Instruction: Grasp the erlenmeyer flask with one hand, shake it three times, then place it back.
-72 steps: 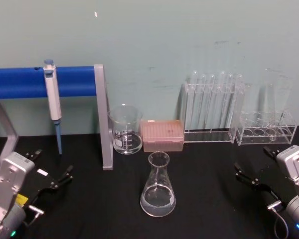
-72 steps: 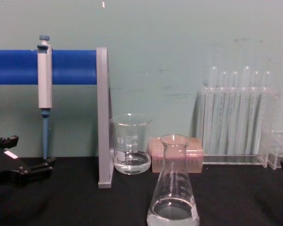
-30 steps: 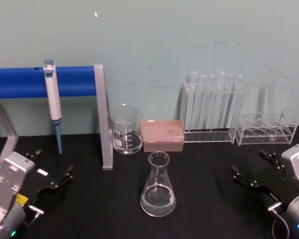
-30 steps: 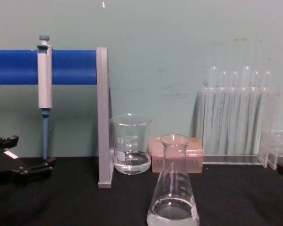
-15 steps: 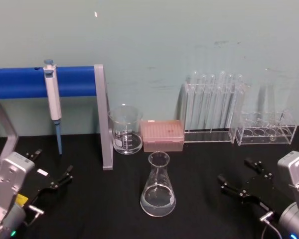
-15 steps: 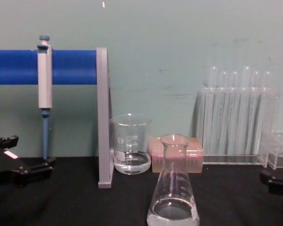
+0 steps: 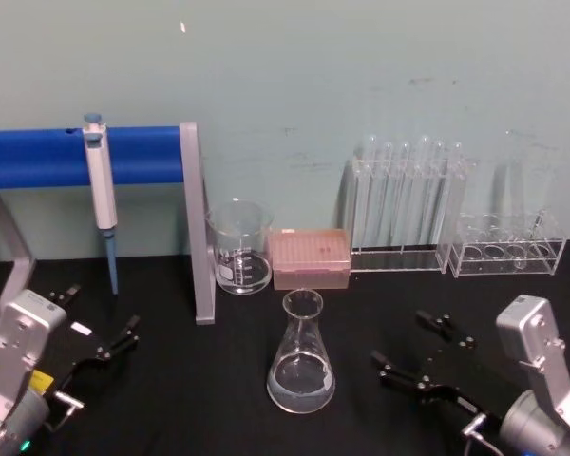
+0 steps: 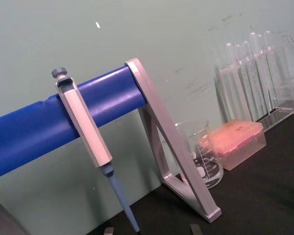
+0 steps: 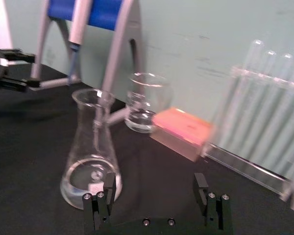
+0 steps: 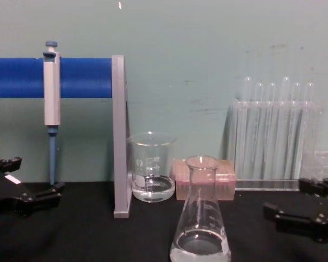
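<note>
We see the erlenmeyer flask (image 7: 301, 356), smooth clear glass, cone-shaped with a narrow neck and a shallow pool of clear liquid. It stands upright on the matte black bench (image 7: 190, 399), midway along and toward the front edge. The right pincer (image 7: 399, 338), black and two-fingered, hangs released near the flask's right side, not touching it. The left pincer (image 7: 103, 309) sits released by the left edge. The chest view cuts off the flask's base.
</note>
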`<action>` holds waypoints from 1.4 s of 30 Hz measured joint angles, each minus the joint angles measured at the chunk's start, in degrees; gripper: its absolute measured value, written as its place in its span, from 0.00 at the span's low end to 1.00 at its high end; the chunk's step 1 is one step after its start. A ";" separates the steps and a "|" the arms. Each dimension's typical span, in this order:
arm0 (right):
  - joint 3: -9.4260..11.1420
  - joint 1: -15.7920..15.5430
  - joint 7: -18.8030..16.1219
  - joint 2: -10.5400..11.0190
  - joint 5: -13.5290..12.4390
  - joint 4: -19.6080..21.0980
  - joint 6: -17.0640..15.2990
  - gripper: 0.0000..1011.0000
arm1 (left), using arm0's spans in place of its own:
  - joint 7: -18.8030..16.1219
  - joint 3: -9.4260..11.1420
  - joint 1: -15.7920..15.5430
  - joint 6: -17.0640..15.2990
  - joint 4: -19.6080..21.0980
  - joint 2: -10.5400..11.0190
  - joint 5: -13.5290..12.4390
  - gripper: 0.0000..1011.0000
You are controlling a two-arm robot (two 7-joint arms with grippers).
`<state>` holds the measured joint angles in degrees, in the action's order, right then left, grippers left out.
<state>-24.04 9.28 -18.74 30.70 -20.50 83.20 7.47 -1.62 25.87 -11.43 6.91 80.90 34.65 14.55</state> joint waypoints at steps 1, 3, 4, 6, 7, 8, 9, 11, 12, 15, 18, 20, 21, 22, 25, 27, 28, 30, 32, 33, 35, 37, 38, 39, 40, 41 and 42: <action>-0.16 0.21 -0.80 -0.34 -0.01 0.00 0.10 0.99 | 0.00 0.00 0.00 0.00 0.00 0.00 0.00 0.99; -0.38 0.52 -1.97 -0.83 -0.10 -0.03 0.29 0.99 | 0.00 0.00 0.00 0.00 0.00 0.00 0.00 0.99; -0.44 0.63 -2.38 -0.99 -0.16 -0.04 0.34 0.99 | 0.00 0.00 0.00 0.00 0.00 0.00 0.00 0.99; -0.64 0.90 -3.57 -1.44 -0.27 -0.07 0.50 0.99 | 0.00 0.00 0.00 0.00 0.00 0.00 0.00 0.99; -0.68 1.05 -4.33 -1.69 -0.43 -0.12 0.56 0.99 | 0.00 0.00 0.00 0.00 0.00 0.00 0.00 0.99; -0.69 1.12 -4.71 -1.83 -0.54 -0.17 0.57 0.99 | 0.00 0.00 0.00 0.00 0.00 0.00 0.00 0.99; -0.70 1.19 -5.02 -1.95 -0.62 -0.23 0.58 0.99 | 0.00 0.00 0.00 0.00 0.00 0.00 0.00 0.99; -0.74 1.40 -5.77 -2.25 -0.77 -0.42 0.59 0.99 | 0.00 0.00 0.00 0.00 0.00 0.00 0.00 0.99; -0.76 1.59 -6.46 -2.55 -0.91 -0.65 0.59 0.99 | 0.00 0.00 0.00 0.00 0.00 0.00 0.00 0.99; -0.81 1.92 -7.39 -2.98 -0.98 -0.99 0.57 0.99 | 0.00 0.00 0.00 0.00 0.00 0.00 0.00 0.99; -0.83 2.32 -8.49 -3.54 -1.07 -1.52 0.54 0.99 | 0.00 0.00 0.00 0.00 0.00 0.00 0.00 0.99; -0.83 2.69 -9.23 -4.05 -1.16 -2.05 0.49 0.99 | 0.00 0.00 0.00 0.00 0.00 0.00 0.00 0.99; -0.82 2.84 -9.47 -4.24 -1.16 -2.27 0.48 0.99 | 0.00 -0.01 0.00 0.00 0.00 0.00 0.00 0.99; -0.79 3.14 -9.85 -4.56 -1.16 -2.67 0.48 0.99 | 0.00 0.00 0.00 0.00 0.00 0.00 0.00 0.99; -0.74 3.87 -10.67 -5.29 -1.09 -3.65 0.50 0.99 | 0.00 0.00 0.00 0.00 0.00 0.00 0.00 0.99; -0.72 4.32 -11.06 -5.70 -1.05 -4.22 0.54 0.99 | 0.00 0.00 0.00 0.00 0.00 0.00 0.00 0.99; -0.71 4.51 -11.25 -5.88 -1.01 -4.50 0.56 0.99 | 0.00 0.00 0.00 0.00 0.00 0.00 0.00 0.99; -0.71 5.21 -11.90 -6.47 -0.96 -5.47 0.65 0.99 | 0.00 0.00 0.00 0.00 0.00 0.00 0.00 0.99; -0.73 5.69 -12.29 -6.84 -0.95 -6.09 0.74 0.99 | 0.00 0.00 0.00 0.00 0.00 0.00 0.00 0.99; -0.76 6.20 -12.70 -7.16 -0.95 -6.68 0.81 0.99 | 0.00 0.00 0.00 0.00 0.00 0.00 0.00 0.99; -0.89 6.90 -13.17 -7.64 -0.95 -7.58 0.88 0.99 | 0.00 0.00 0.00 0.00 0.00 0.00 0.00 0.99; -0.98 7.36 -13.52 -7.95 -0.95 -8.12 0.91 0.99 | 0.00 0.00 0.00 0.00 0.00 0.00 0.00 0.99; -1.10 7.84 -13.88 -8.25 -0.95 -8.68 0.95 0.99 | 0.00 0.00 0.00 0.00 0.00 0.00 0.00 0.99; -1.15 8.08 -14.06 -8.39 -0.96 -8.98 0.97 0.99 | 0.00 0.00 0.00 0.00 0.00 0.00 0.00 0.99; -1.24 8.32 -14.24 -8.54 -0.98 -9.31 0.99 0.99 | 0.00 0.00 0.00 0.00 0.00 0.00 0.00 0.99; -1.32 8.57 -14.41 -8.68 -0.98 -9.64 1.02 0.99 | 0.00 0.00 0.00 0.00 0.00 0.00 0.00 0.99; -1.48 9.05 -14.77 -8.94 -1.01 -10.23 1.07 0.99 | 0.00 0.00 0.00 0.00 0.00 0.00 0.00 0.99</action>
<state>-25.52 18.34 -33.51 21.76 -21.51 72.97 8.54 -1.62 25.86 -11.43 6.91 80.90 34.65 14.55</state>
